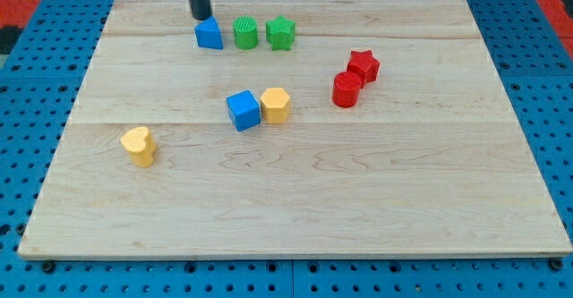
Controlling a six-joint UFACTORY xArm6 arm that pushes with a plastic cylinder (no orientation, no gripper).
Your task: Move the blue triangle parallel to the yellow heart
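The blue triangle (209, 35) sits near the view's top, left of centre, on the wooden board (295, 208). My tip (200, 17) is just above it at its upper left, touching or nearly touching its top edge. The yellow heart (139, 145) lies at the view's left, well below the blue triangle and to its left.
A green round block (245, 33) and a green star (280, 33) stand right of the blue triangle. A blue cube (243, 110) and a yellow hexagon-like block (276, 105) touch near the centre. A red star (363, 65) and red cylinder (346, 89) sit at the right.
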